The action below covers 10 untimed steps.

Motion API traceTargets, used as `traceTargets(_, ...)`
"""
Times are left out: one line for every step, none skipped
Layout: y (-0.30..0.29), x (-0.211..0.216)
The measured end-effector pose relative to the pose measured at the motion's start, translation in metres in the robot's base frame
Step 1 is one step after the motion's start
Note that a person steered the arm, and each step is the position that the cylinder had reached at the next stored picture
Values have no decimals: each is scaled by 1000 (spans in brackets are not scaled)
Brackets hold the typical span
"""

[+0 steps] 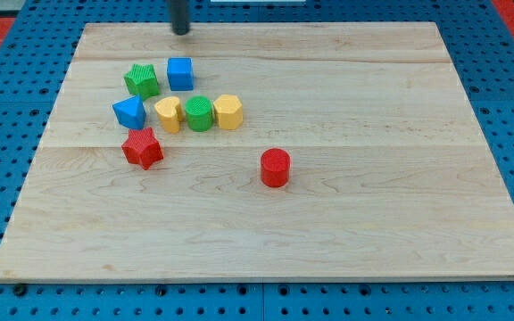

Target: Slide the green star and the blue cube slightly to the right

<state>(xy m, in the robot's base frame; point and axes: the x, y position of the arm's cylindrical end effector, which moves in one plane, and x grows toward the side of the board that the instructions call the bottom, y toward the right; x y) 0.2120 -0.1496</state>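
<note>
The green star [141,80] sits at the upper left of the wooden board [373,205]. The blue cube [179,73] stands just to its right, nearly touching it. My tip [180,32] is at the view's top, near the board's far edge, straight beyond the blue cube with a clear gap between them. It touches no block.
Below the pair lie a blue triangular block [129,112], a yellow heart-like block [168,114], a green cylinder [199,113] and a yellow hexagonal block [227,111] in a row. A red star [142,148] and a red cylinder [275,168] lie lower.
</note>
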Motion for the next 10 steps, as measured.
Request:
traceTargets(1,54)
traceTargets(5,91)
traceTargets(25,97)
traceTargets(51,102)
traceTargets(55,81)
traceTargets(4,54)
traceTargets(-58,59)
traceTargets(-60,112)
traceTargets(-38,135)
traceTargets(-15,136)
